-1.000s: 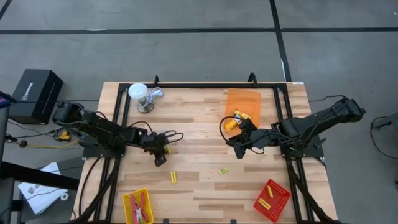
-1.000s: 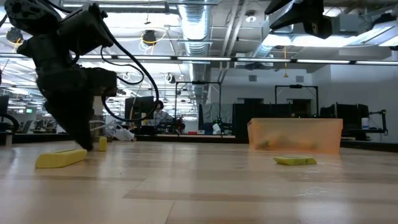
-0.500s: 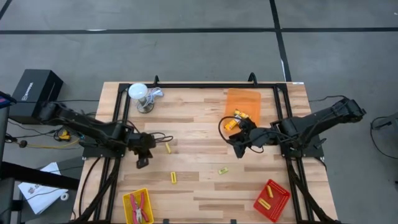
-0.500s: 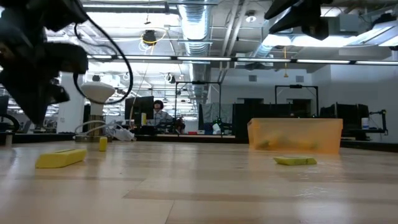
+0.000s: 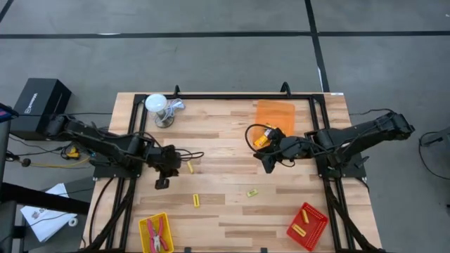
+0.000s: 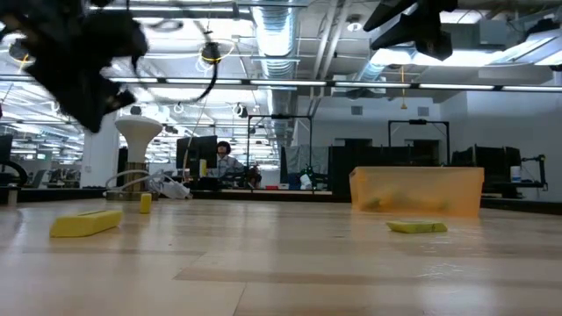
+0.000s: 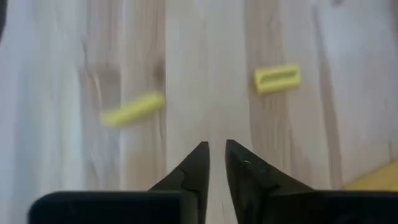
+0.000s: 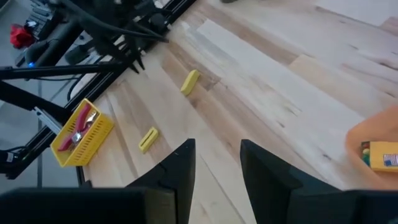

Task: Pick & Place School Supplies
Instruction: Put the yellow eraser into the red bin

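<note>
My left gripper hangs over bare wood near the table's left side, fingers a narrow gap apart, holding nothing. A yellow stick lies flat to its right, and a yellow block lies nearer the near edge. A third small yellow piece rests mid-table. My right gripper is open and empty, just on the near side of the orange tray, which holds labelled yellow blocks. Red-handled pliers lie in the yellow tray.
A red tray with yellow sticks sits near the table's near right corner. A white cup-like object stands at the far left. Black frame rails run along both table sides. Bare wood lies between the two grippers.
My left gripper has moved from beside the yellow stick toward the table's left edge and has risen off the wood; the stick stays lying where it was. My right gripper has shifted slightly toward the far edge.
</note>
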Robot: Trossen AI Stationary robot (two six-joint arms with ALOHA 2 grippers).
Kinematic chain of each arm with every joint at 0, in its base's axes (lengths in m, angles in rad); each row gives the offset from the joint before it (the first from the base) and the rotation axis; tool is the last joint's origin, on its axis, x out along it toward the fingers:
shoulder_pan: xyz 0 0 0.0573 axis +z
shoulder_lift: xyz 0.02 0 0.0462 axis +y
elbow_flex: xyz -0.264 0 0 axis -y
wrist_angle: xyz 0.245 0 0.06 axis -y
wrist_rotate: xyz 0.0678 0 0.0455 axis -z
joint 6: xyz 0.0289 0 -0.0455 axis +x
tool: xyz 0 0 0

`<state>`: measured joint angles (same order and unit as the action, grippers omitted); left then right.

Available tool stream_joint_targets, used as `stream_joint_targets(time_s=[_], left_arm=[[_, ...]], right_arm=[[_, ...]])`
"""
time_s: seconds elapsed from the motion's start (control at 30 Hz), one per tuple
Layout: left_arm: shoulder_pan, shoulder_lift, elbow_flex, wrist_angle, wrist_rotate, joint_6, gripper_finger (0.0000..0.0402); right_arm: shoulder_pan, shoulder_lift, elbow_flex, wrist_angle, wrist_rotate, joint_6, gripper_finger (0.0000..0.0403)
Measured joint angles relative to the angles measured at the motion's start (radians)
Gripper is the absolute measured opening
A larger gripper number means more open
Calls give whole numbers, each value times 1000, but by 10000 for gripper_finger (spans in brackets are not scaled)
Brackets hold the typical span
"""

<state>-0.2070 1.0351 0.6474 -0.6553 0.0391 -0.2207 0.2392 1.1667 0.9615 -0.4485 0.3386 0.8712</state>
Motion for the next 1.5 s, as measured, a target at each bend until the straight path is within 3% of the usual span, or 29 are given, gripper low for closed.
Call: stream_joint_targets(time_s=[0.27,0.5,0.8,1.5], left_arm=[[43,132,213,-73,-80,269,144],[93,307,251,-162,-173,594,208],[123,412,251,-129,-151,760,214],[154,412,174,-30,-120,837,209]], right_arm=[[-13,0,0,18,-22,-18,119],[-13,0,0,17,-79,-41,119],[-11,0,0,15,-133,-85,119],[-11,0,0,44,-135,-112,119]])
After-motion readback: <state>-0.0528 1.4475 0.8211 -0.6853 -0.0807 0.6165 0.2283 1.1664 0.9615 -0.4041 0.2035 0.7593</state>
